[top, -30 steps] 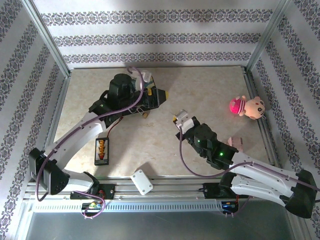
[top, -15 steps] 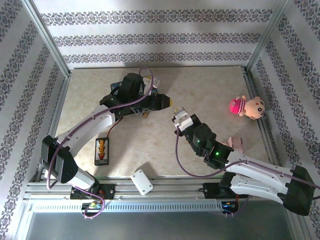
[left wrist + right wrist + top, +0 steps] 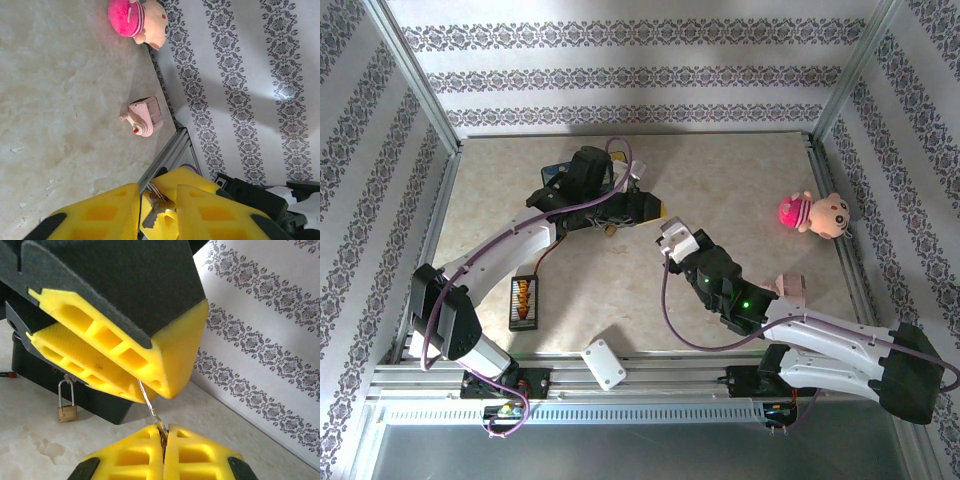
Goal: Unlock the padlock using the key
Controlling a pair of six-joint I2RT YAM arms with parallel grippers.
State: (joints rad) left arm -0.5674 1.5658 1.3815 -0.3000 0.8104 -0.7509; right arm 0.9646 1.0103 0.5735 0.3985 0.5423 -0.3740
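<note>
The dark box (image 3: 102, 402) sits just behind the left gripper (image 3: 157, 194). The padlock (image 3: 66, 411) hangs shut from the box's front, left of the right gripper (image 3: 163, 432) and apart from it. That gripper's fingers are pressed together on the thin key (image 3: 149, 405), which runs up into the narrow gap between the left gripper's fingers; I cannot tell whether those pinch it. Beyond the left gripper, well apart, lie a pink toy (image 3: 145, 117) and a pink-clothed doll (image 3: 137, 20).
</note>
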